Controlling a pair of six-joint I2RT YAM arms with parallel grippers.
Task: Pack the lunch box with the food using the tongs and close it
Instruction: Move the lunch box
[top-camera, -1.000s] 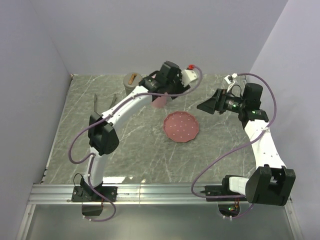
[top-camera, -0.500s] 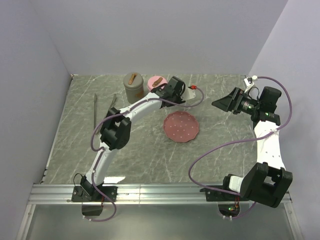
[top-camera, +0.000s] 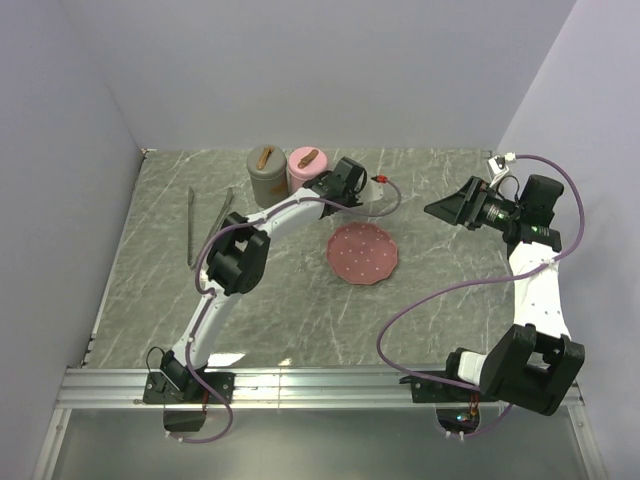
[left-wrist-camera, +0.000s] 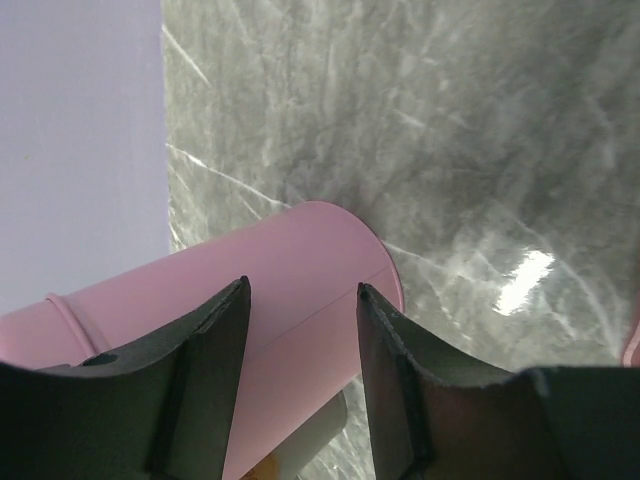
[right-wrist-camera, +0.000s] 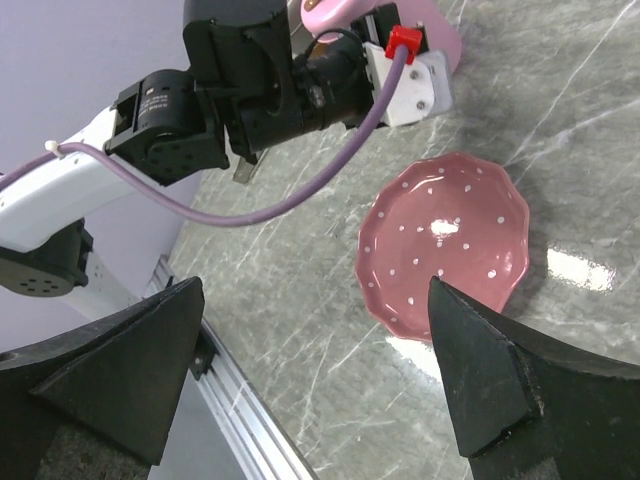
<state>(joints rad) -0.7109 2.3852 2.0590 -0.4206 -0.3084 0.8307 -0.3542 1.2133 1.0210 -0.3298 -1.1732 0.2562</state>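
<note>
Well, the left tool (left-wrist-camera: 300, 290) is half closed beside the pink cup (left-wrist-camera: 300, 260). The cup stands upright on the surface (top-camera: 280, 300), with the grey cup (top-camera: 265, 178) just beside it on the tool's far side. The tongs (top-camera: 191, 225) lie flat, well off to that tool's left. The right tool (right-wrist-camera: 320, 380) gapes wide, holding nothing, and the pink plate (right-wrist-camera: 445, 245) lies out in front of it.
</note>
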